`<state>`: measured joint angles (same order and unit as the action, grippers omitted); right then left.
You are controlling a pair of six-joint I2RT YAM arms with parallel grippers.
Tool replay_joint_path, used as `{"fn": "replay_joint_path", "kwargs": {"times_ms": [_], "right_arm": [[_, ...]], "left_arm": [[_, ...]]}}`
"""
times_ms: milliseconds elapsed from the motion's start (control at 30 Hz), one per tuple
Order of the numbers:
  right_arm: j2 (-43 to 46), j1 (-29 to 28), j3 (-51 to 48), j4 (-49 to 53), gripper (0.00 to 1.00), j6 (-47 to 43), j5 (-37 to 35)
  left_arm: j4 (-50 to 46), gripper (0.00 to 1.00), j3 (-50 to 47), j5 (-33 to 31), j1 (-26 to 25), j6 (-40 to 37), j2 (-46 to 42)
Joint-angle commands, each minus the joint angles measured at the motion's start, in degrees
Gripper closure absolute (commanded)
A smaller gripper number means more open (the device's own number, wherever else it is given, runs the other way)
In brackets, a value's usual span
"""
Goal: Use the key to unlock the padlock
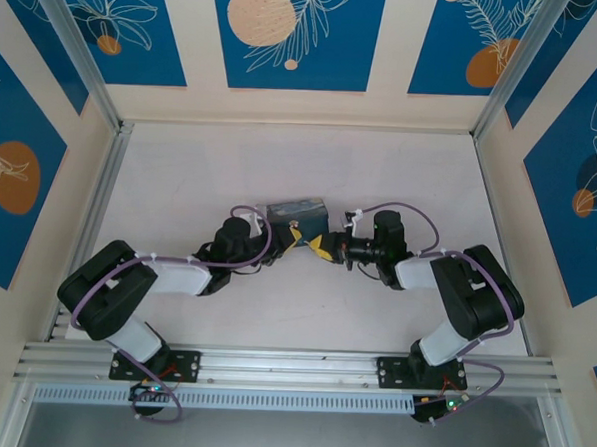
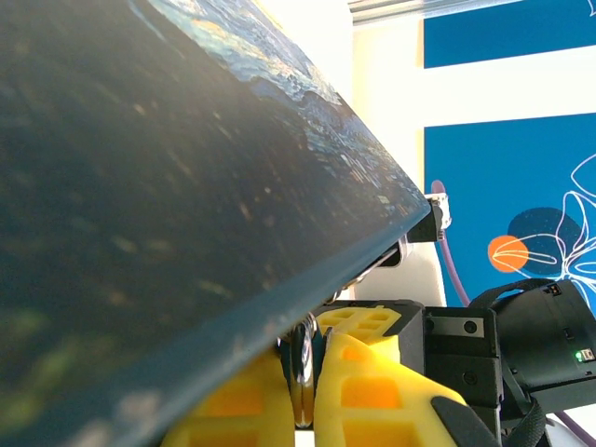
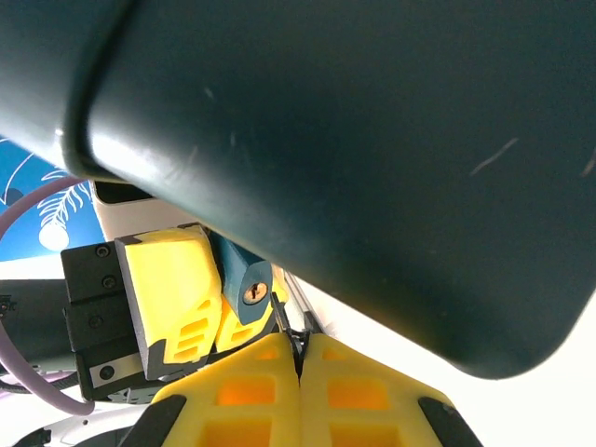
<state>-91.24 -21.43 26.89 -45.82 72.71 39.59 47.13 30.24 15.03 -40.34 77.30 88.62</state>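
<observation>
My left gripper [image 2: 304, 358] is shut on the padlock, its silvery shackle [image 2: 303, 377] pinched between the yellow fingers. In the right wrist view the padlock's blue body [image 3: 240, 270] points its brass keyhole [image 3: 250, 292] toward the camera. My right gripper [image 3: 300, 343] is shut on the key [image 3: 287, 321], a thin dark blade. The blade's tip stands just right of the keyhole and outside it. From above, the left gripper [image 1: 290, 238] and right gripper [image 1: 322, 248] meet at mid-table.
A blue painted tin [image 1: 297, 213] stands right behind both grippers and looms close over each wrist camera [image 2: 168, 168] [image 3: 372, 140]. Aluminium rails [image 1: 291, 365] run along the near edge and both sides of the white table [image 1: 294, 313].
</observation>
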Motion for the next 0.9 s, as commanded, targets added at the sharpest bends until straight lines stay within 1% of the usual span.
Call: {"fn": "replay_joint_path", "kwargs": {"times_ms": [0, 867], "right_arm": [[-0.8, -0.4, 1.6, -0.2, 1.00, 0.6, -0.4], [0.5, -0.8, 2.5, -0.1, 1.00, 1.5, -0.4]], "left_arm": [[4.5, 1.00, -0.3, 1.3, 0.5, -0.1, 0.1], [4.1, 1.00, -0.1, 1.2, 0.3, -0.4, 0.5]]}}
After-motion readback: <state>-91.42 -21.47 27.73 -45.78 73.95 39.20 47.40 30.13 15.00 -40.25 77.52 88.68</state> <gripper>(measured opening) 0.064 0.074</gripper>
